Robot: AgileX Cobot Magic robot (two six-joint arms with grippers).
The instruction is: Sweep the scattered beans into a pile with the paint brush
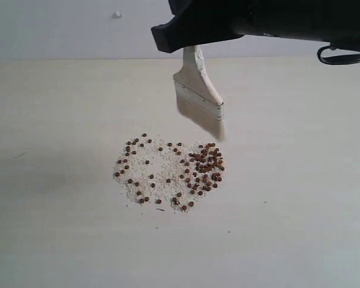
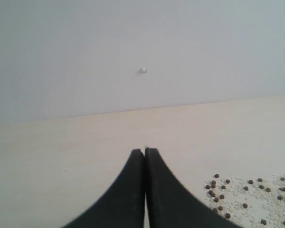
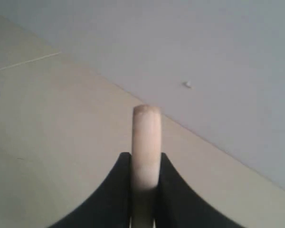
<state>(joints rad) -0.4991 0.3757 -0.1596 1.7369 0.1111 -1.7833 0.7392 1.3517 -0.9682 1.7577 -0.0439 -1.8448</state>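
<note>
The beans [image 1: 168,171], small brown beads mixed with whitish crumbs, lie spread over a patch at the table's middle, densest at its right side [image 1: 207,165]. The paint brush [image 1: 199,93] hangs tilted above the patch's far right, its blurred bristles [image 1: 203,123] just over the beans. My right gripper [image 1: 189,42] is shut on the brush's pale wooden handle [image 3: 146,142], which sticks out between the fingers. The left gripper [image 2: 145,151] is shut and empty, with the beans' edge [image 2: 237,194] beside it. No compact pile shows.
A pale wooden table [image 1: 60,180] runs back to a light wall. A small white knob [image 1: 116,14] sits on the wall. The right arm's dark body [image 1: 276,21] spans the upper right of the exterior view.
</note>
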